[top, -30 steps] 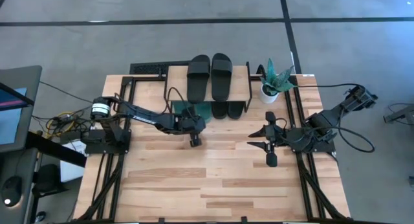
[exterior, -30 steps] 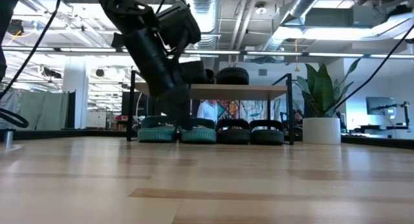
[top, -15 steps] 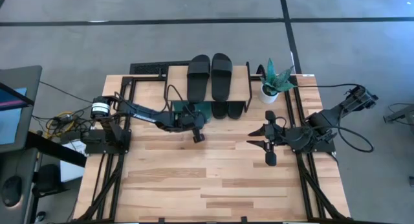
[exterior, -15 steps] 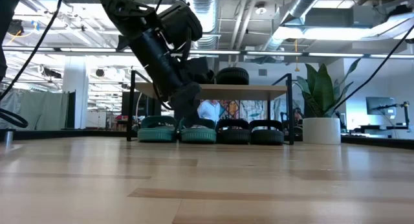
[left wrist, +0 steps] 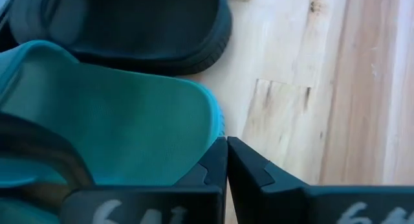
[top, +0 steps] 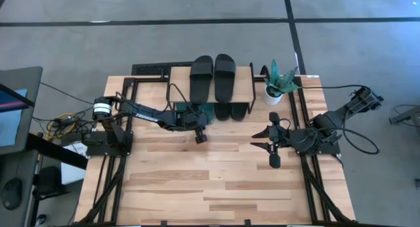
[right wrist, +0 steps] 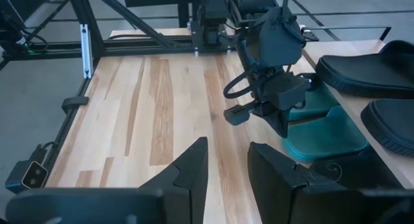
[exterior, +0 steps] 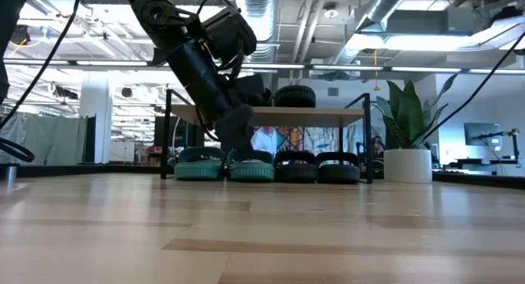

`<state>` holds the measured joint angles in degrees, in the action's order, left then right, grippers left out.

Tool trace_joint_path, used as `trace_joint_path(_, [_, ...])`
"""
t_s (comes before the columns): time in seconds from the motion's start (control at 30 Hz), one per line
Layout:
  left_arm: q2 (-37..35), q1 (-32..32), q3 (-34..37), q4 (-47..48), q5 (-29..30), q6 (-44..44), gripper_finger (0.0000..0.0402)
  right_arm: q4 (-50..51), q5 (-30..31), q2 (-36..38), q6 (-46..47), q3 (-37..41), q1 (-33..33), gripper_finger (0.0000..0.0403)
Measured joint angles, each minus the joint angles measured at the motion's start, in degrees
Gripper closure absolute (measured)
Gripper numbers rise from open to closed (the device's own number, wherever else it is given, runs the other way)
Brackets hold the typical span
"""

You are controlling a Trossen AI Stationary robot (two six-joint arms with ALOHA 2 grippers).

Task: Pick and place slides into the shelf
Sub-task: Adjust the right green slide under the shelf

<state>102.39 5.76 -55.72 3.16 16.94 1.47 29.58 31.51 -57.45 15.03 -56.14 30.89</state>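
Pale wood-plank tabletop (top: 216,181) on a grey concrete floor, seen from above, with an open-plan room of ceiling ducts and pipes behind it in the low view. Low shelf with a light wood plank top on thin black metal legs (top: 244,79) stands at the far edge of the table; a white pot holding a spiky green plant (top: 275,90) stands just beside it. Two matte black rubber slides (top: 213,77) lie side by side on the shelf top. On the table under the shelf, a pair of dark green rubber slides (exterior: 226,164) and a second pair of matte black rubber slides (exterior: 317,166) stand in a row, heels toward the low camera. Left gripper (top: 201,138), at the end of the dark left arm reaching across from the table's left side, hangs just above the table at the heel of the green slides; its two dark fingers (left wrist: 223,169) are pressed together with nothing between them, their tips just beside the rounded edge of one green slide. Right gripper (top: 265,138) rests near the table's right side, well apart from the shelf; its two dark fingers (right wrist: 191,172) stand partly apart and hold nothing.
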Motion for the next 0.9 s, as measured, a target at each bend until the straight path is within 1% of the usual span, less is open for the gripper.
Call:
trace_joint_path(0.13, [1.7, -0.16, -0.74, 0.08, -1.87, -1.31, 0.0402, 0.01, 0.0, 0.0, 0.0, 0.0, 0.01, 0.0305])
trace_joint_path(0.27, [5.1, -1.55, -3.87, -0.13, -1.46, -2.37, 0.0401, -0.03, 0.01, 0.02, 0.03, 0.0, 0.0, 0.0305])
trace_joint_path(0.4, [7.35, -1.59, -6.0, 0.77, -1.71, -2.7, 0.0402, 0.0, -0.02, 0.02, 0.38, 0.0, 0.11, 0.0305])
trace_joint_path(0.57, [7.32, -1.14, -6.16, 1.8, 0.16, -3.51, 0.0401, 0.17, -0.12, 0.02, 1.5, 0.0, 0.19, 0.0305])
trace_joint_path(0.7, [7.32, -0.85, -6.12, 3.67, 0.49, -3.25, 0.0401, 0.23, -0.13, 0.02, 1.49, 0.0, 0.2, 0.0305])
trace_joint_path(0.8, [7.32, -0.87, -6.12, 4.31, 2.87, -2.8, 0.0401, 0.58, -0.13, 0.02, 1.45, 0.0, 0.2, 0.0305])
trace_joint_path(0.9, [7.3, -0.84, -6.12, 4.58, 3.67, -2.35, 0.0401, 0.9, -0.13, 0.02, 1.22, 0.0, 0.2, 0.0305])
